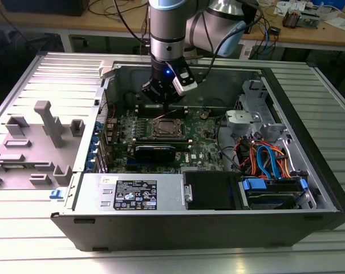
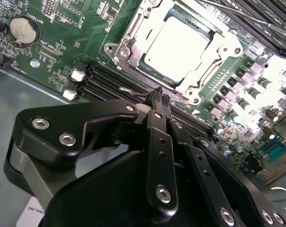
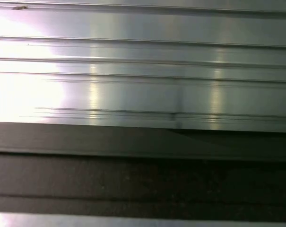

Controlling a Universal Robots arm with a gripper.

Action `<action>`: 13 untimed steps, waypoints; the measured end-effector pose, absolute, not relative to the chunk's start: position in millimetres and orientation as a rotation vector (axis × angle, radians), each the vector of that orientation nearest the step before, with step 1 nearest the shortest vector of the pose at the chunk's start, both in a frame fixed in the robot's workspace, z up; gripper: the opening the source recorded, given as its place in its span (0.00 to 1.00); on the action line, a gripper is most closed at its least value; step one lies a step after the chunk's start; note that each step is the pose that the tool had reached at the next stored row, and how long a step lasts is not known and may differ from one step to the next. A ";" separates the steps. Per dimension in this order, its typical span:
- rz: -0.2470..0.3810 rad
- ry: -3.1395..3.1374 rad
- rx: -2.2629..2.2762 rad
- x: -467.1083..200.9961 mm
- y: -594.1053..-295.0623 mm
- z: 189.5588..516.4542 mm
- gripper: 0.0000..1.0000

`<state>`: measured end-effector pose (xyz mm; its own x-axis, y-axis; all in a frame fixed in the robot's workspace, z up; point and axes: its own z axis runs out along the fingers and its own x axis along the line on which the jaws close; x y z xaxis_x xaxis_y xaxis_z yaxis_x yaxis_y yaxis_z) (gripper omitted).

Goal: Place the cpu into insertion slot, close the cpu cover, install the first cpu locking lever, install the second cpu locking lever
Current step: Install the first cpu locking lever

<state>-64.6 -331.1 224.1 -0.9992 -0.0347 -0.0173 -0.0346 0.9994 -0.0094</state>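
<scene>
**Inside the open computer case: gripper above the CPU socket**

Inside the open computer case (image 1: 218, 188), which lies on the ribbed metal tabletop (image 1: 326, 114), I see my arm reaching down from twelve o'clock in the exterior view, with the gripper (image 1: 162, 100) poised just above the green motherboard (image 1: 203, 151). The insertion slot (image 1: 163, 128) sits at the board's centre, directly at six o'clock from the gripper and near it.

In the second wrist view, the gripper (image 2: 158, 97) has its black fingers (image 2: 154, 101) clenched together, tips touching and grasping nothing. The cpu (image 2: 180, 45), a pale silver square, lies seated in the insertion slot (image 2: 147, 64). The cpu cover (image 2: 128, 42), a silver frame, lies flat around the chip. The fingertips hover beside the socket's near edge, over the long black memory slots (image 2: 102, 80). A round coin battery (image 2: 23, 29) sits well apart, at nine o'clock from the socket. Whether the locking levers are latched, I cannot tell.
</scene>
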 end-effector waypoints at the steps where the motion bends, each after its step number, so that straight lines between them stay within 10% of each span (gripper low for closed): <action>1: -0.015 3.124 -0.054 -64.0 -331.1 223.7 0.11; 13: -0.029 3.124 -0.054 -52.6 -331.1 219.4 0.11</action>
<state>-52.6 -331.1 219.4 -0.9992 -0.0349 -0.0169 -0.0346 0.9992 -0.0186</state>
